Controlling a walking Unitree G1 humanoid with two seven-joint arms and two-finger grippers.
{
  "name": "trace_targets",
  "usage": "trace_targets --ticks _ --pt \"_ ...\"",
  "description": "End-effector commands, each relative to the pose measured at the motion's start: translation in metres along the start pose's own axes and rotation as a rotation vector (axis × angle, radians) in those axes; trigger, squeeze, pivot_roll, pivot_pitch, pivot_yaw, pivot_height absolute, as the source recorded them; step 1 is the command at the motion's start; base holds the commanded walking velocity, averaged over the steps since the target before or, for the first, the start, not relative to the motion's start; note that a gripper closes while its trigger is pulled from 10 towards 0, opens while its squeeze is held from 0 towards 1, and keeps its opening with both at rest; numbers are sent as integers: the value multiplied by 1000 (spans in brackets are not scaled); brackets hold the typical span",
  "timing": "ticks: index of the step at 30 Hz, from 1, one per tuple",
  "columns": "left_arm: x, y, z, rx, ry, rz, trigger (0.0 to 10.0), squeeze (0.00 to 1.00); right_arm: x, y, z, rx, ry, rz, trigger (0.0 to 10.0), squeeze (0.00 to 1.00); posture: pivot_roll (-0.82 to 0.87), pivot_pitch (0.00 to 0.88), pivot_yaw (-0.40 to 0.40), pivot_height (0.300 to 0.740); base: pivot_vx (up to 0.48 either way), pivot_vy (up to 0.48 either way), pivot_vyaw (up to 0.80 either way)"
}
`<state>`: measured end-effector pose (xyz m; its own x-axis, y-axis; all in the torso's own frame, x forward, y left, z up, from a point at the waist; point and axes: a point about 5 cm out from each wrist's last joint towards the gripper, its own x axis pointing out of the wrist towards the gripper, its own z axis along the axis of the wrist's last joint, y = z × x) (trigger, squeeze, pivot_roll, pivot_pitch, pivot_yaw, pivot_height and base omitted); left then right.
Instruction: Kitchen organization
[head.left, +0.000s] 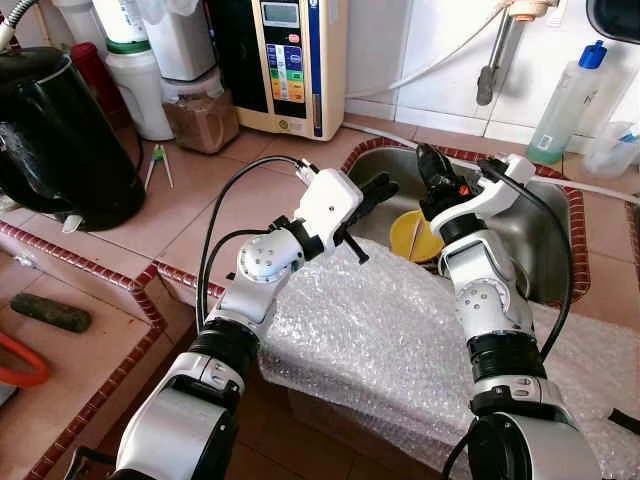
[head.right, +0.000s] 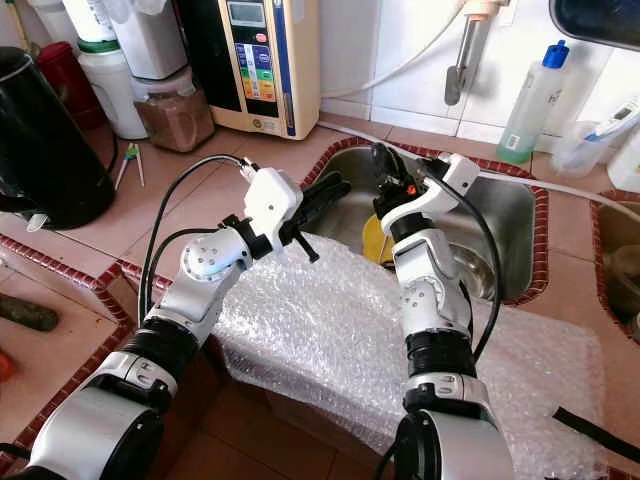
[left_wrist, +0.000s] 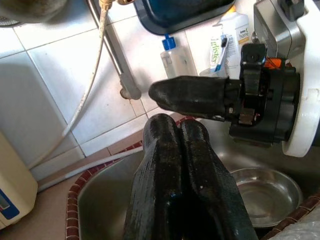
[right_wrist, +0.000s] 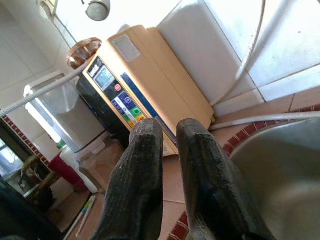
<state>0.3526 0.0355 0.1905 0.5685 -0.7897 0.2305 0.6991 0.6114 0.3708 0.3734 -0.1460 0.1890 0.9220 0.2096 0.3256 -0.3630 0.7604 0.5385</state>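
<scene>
Sink (head.left: 560, 250): steel basin sunk into the tiled counter, and this is where both arms are being aimed. Nothing is being lifted out of it yet.

Bowl (left_wrist: 265, 192): a shallow steel one is sitting on the sink floor, plainly seen in the left wrist view. Looks untouched.

Yellow thing (head.left: 412, 238): something round and yellow is sitting low in the sink, partly hidden behind the right arm. What it is can't be told.

Left gripper (head.left: 378, 187): being held out over the near left rim of the sink, fingers pressed together, nothing between them.

Right gripper (head.left: 432, 170): being held over the sink just beside the left one, pointing back toward the wall. Fingers are nearly together with only a slim gap, and nothing is being gripped.

Bubble wrap (head.left: 380, 340): a big sheet is draped over the counter edge in front of the sink, under both arms. Not being handled.

Counter (head.left: 210, 200): a black kettle (head.left: 55, 140), jars, a cream appliance (head.left: 290, 65) against the wall, and a green-handled tool (head.left: 157, 162) are all sitting left of the sink.

Bottle (head.left: 565, 105): clear with a blue cap, standing behind the sink on the right.

Progress: looks like early days. Nothing is being carried and the sink items seem to be waiting, so pretty much all the organizing is judged to be left.

Next, as a guess: one of the sink items probably gets picked first, since that's where both grippers are being hovered.
</scene>
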Motion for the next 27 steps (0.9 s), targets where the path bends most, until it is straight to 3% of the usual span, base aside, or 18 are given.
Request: trace_targets --ticks 1,6,10,11,12,13,14,15,16,21,25,27 --pt "-2 2 -2 -3 14 16 0 0 4 1 4 -24 -13 -8 0 0 -39 7 84 740 0 0 0" --pt "-6 4 -6 -11 30 32 0 0 0 -4 2 -71 2 -42 0 0 -44 1 82 740 0 0 0" --pt "-16 12 -14 -35 66 108 0 0 -9 -17 -5 -214 59 -100 0 0 -44 0 74 740 0 0 0" --pt "-19 14 -17 -45 82 140 1686 0 -12 -20 -7 -263 81 -109 0 0 -45 0 71 740 0 0 0" --pt "-21 16 -19 -51 92 160 1686 0 -13 -22 -9 -292 94 -114 0 0 -45 0 70 740 0 0 0" --pt "-24 19 -22 -76 102 193 10000 0 -16 -25 -10 -319 111 -130 10000 961 -45 0 69 740 0 0 0" --pt "-28 22 -25 -103 111 232 10000 224 -19 -29 -12 -345 128 -152 10000 1000 -45 0 66 740 0 0 0" --pt "-28 22 -25 -103 111 232 10000 224 -19 -29 -12 -345 128 -152 10000 1000 -45 0 66 740 0 0 0" --pt "-31 24 -28 -150 113 261 10000 1000 -22 -34 -15 -415 164 -173 10000 1000 -45 0 66 740 0 0 0" --pt "-40 26 -37 -257 141 309 10000 1000 -32 -44 -23 -515 224 -217 10000 1000 -49 1 63 740 0 0 0" --pt "-44 22 -49 -342 221 299 10000 1000 -38 -48 -27 -528 237 -234 10000 1000 -56 0 64 740 0 0 0" --pt "-45 20 -52 -344 243 289 10000 1000 -39 -48 -28 -526 236 -237 10000 1000 -56 0 64 740 0 0 0"
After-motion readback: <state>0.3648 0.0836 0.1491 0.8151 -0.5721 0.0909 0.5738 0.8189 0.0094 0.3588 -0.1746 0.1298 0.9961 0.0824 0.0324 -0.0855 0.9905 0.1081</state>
